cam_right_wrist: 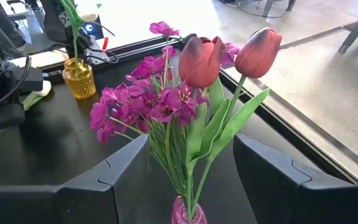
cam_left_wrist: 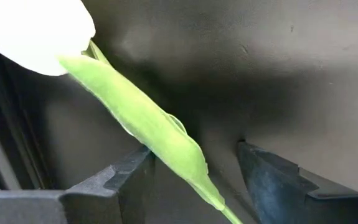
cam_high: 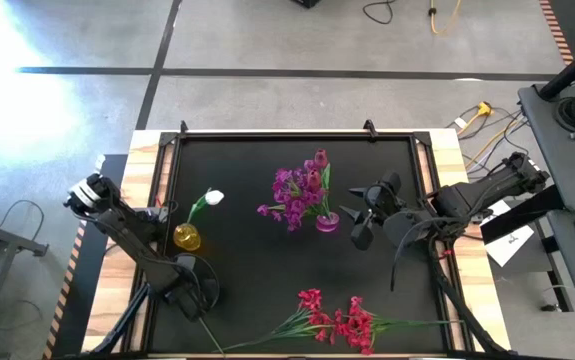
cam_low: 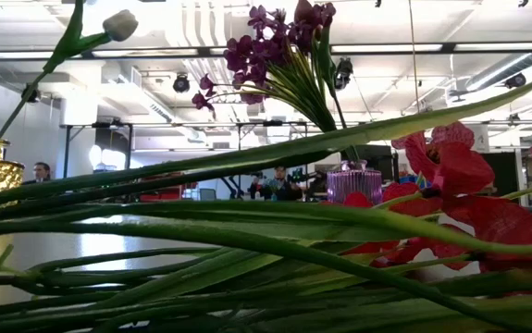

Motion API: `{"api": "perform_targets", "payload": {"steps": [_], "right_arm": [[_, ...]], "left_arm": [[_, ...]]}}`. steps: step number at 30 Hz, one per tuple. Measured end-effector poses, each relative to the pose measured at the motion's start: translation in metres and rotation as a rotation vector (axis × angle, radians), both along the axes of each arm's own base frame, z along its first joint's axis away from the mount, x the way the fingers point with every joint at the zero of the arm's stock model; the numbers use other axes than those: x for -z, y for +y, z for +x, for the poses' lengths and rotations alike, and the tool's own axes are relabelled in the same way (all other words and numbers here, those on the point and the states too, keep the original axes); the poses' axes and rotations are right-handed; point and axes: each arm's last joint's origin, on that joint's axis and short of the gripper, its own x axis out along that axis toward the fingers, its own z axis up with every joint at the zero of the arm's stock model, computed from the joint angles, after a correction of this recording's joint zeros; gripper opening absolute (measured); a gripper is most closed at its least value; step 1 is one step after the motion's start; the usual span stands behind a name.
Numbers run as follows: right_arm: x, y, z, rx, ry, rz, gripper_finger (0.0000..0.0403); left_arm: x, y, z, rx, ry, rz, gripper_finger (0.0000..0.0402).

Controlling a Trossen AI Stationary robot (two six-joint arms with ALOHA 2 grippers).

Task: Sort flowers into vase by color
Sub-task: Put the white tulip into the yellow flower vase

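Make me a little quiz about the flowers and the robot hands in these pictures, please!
1. True or false: the red flowers are already standing in a vase.
2. Which vase holds the white tulip? A) the purple vase B) the yellow vase C) no vase
3. Fill in: the right hand, fingers apart, sits just beside the ___ vase.

Key:
1. False. They lie flat on the black mat, near its front edge.
2. B. Its stem rises from the yellow vase, next to the left hand, whose fingers are apart.
3. Purple, the one holding purple blossoms and pink tulips.
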Motion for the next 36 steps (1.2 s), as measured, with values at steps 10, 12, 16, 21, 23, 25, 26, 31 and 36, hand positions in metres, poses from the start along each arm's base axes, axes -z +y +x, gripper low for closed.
{"api": "perform_targets", "payload": {"steps": [10, 12, 16, 21, 23, 25, 26, 31, 36], "right_arm": [[0.000, -0.001, 0.001, 0.007, -0.005, 0.001, 0.0224], [0.000, -0.002, 0.001, 0.011, -0.005, 0.001, 0.0224], [0.000, -0.002, 0.001, 0.011, -0.005, 0.001, 0.0224], [0.000, -0.002, 0.001, 0.011, -0.005, 0.001, 0.0224], [0.000, -0.002, 0.001, 0.011, -0.006, 0.002, 0.0224], [-0.001, -0.002, 0.001, 0.012, -0.008, 0.003, 0.0224], [-0.001, -0.002, 0.001, 0.012, -0.010, 0.004, 0.0224], [-0.003, -0.002, 0.001, 0.009, -0.017, 0.010, 0.0224], [-0.010, -0.002, 0.001, -0.009, -0.035, 0.035, 0.0224]], "left_arm": [[0.004, 0.000, 0.003, 0.067, -0.072, 0.003, 0.0081], [0.002, -0.001, 0.005, 0.068, -0.102, 0.017, 0.0033], [-0.004, 0.000, 0.011, 0.089, -0.238, 0.152, 0.0018], [-0.035, -0.006, 0.032, 0.182, -0.601, 0.416, 0.0015], [-0.055, -0.009, 0.042, 0.256, -0.760, 0.593, 0.0007], [-0.081, -0.012, 0.049, 0.360, -0.871, 0.795, 0.0006], [-0.093, -0.013, 0.052, 0.436, -0.886, 0.893, 0.0007], [-0.154, -0.007, 0.049, 0.811, -0.747, 1.162, 0.0008], [-0.202, 0.026, 0.014, 0.908, -0.669, 1.201, 0.0007]]}}
